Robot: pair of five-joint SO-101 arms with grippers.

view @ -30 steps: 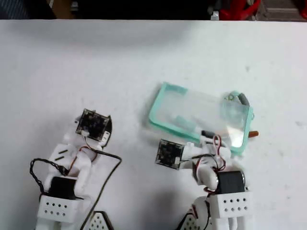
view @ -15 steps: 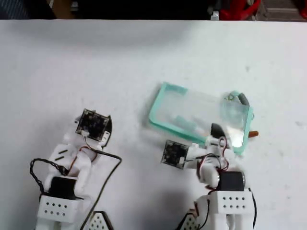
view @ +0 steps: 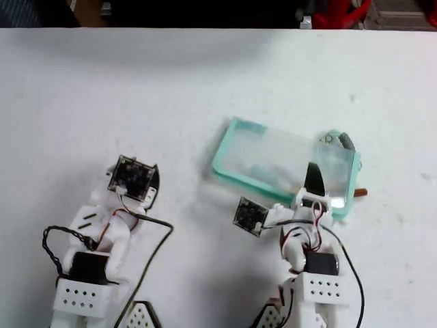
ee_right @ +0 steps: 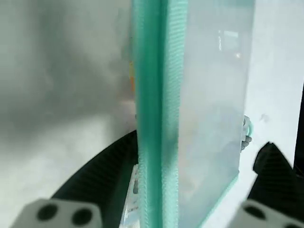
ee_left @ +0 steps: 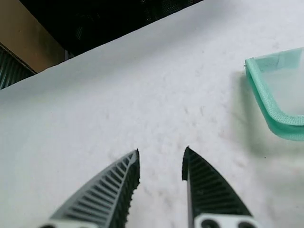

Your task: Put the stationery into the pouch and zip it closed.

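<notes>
the long near edge of the pouch (view: 273, 158) sits between the jaws of the right pincer (ee_right: 202, 147), wide open and empty. the left pincer (ee_left: 161, 159), part open and empty, is farther left.

Both pincers parted: one astride the pouch, one off to its side

The right arm (view: 311, 236) stretches from its base up to the pouch (view: 273, 160). The right pincer (ee_right: 202, 142) is spread wide across the pouch's near long edge, one dark finger on each side of that edge. The left arm (view: 102, 232) sits folded well to the side of the pouch, and the left pincer (ee_left: 161, 161) has its two ribbed fingers apart, gripping nothing.
</notes>
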